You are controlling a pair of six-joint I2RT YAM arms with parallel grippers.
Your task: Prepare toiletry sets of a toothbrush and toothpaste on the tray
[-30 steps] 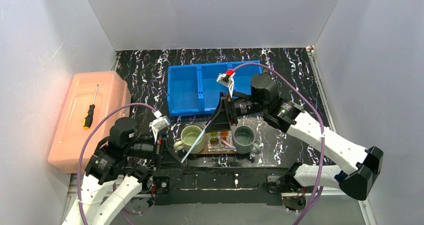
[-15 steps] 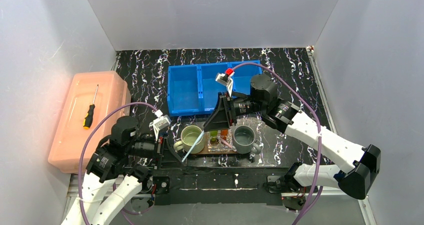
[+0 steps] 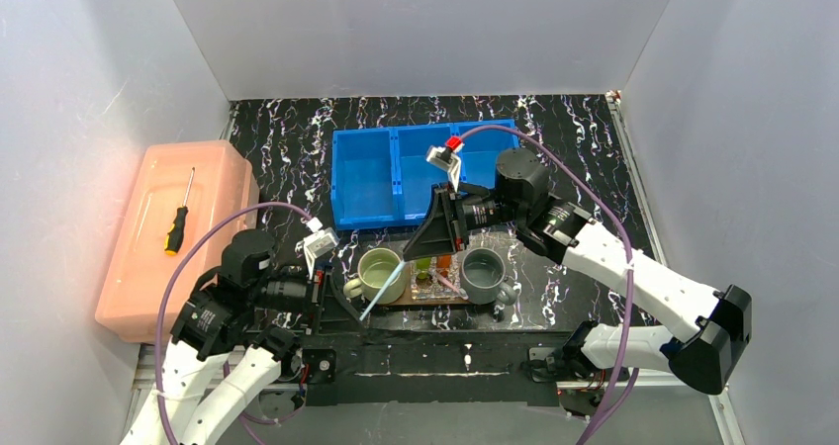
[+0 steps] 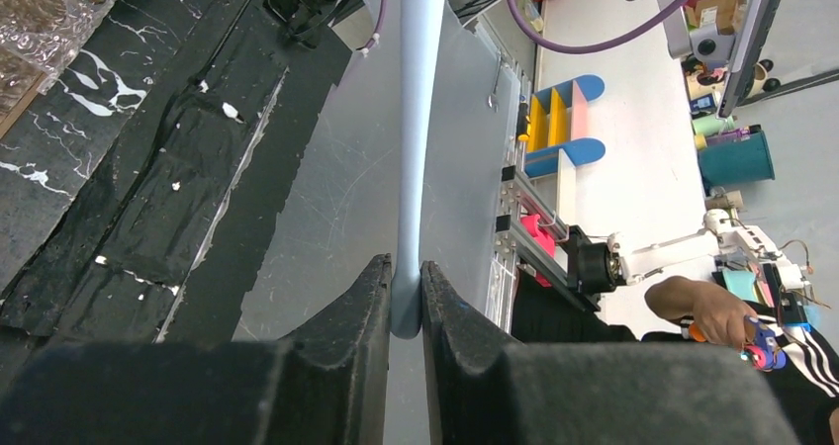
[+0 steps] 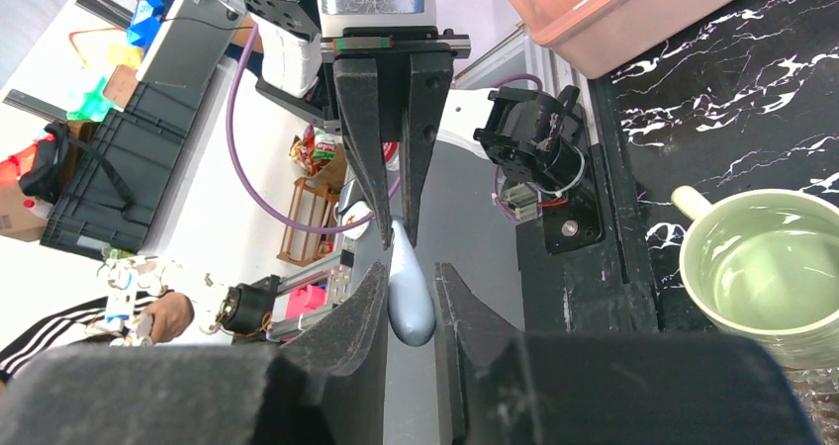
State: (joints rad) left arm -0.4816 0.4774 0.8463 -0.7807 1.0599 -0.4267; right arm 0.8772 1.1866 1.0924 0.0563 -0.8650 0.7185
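Observation:
A thin pale blue-white toothbrush (image 3: 381,287) hangs slanted in the air over the green mug (image 3: 381,274). My left gripper (image 3: 358,316) is shut on its lower end (image 4: 419,119). My right gripper (image 3: 405,256) is shut on the rounded upper end (image 5: 409,302). The dark-brown tray (image 3: 435,303) carries the green mug, a grey mug (image 3: 484,275) and a clear holder (image 3: 435,285) between them. A lime-green tube (image 3: 423,264) and an orange tube (image 3: 444,263) stand in the holder. A thin pinkish toothbrush (image 3: 451,283) lies by it.
A blue three-compartment bin (image 3: 397,180) stands behind the tray. A pink box (image 3: 148,267) with a screwdriver (image 3: 178,222) on its lid is at the left. White walls close in the back and both sides.
My right gripper has closed on the toothbrush's upper end. The left gripper and the toothbrush have barely moved.

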